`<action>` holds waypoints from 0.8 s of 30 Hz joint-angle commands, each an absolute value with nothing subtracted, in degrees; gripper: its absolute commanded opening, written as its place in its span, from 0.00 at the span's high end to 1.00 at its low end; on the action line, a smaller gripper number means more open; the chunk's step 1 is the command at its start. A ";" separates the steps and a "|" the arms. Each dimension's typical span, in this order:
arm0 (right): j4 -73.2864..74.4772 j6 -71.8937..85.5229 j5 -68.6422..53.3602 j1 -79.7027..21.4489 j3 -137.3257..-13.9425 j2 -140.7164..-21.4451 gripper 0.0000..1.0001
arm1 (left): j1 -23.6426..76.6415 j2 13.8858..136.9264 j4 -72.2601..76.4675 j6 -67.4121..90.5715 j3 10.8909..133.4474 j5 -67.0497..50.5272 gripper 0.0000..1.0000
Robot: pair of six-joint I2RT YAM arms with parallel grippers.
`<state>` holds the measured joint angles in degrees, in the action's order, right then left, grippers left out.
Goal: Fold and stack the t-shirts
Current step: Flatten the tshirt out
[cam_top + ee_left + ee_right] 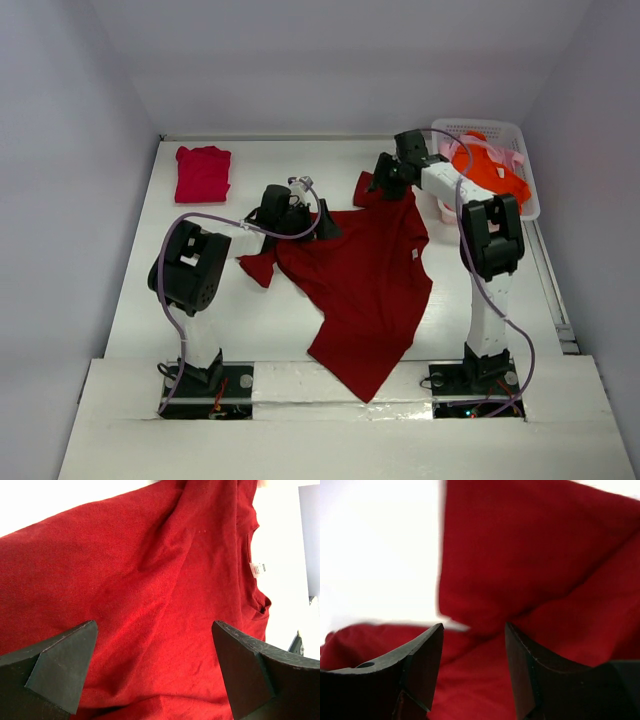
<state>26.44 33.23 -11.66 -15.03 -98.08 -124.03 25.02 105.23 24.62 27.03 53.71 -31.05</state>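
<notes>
Shows a smooth white table (130, 300) with a large dark red shirt (365, 290) of soft matte knit spread creased and askew across its middle, a sleeve reaching the near edge. Sets a white plastic lattice basket (500, 127) far right, holding a bunched orange shirt (490, 170) and a mostly hidden pale pink shirt (516, 158). Places a crimson shirt (203, 172), folded square, far left. Poses the left gripper (155, 645) wide open above red cloth, gripping nothing. Poses the right gripper (474, 630) half parted at the far sleeve; contact blurred, indiscernible.
</notes>
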 commanded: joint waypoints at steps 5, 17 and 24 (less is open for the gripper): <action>26.28 27.60 -8.35 -23.72 -95.63 -112.16 0.42 | 25.22 102.75 24.61 26.81 56.60 -30.77 0.01; 16.62 30.14 -12.65 -25.93 -68.57 -96.95 0.42 | 25.22 97.39 21.45 26.46 56.78 -27.16 0.01; 10.99 32.17 -15.47 -26.98 -62.49 -96.33 0.42 | 25.22 88.00 17.77 26.28 55.20 -24.44 0.01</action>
<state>17.76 30.98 -13.67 -25.93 -63.29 -97.84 25.04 93.95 18.98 26.98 54.76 -26.11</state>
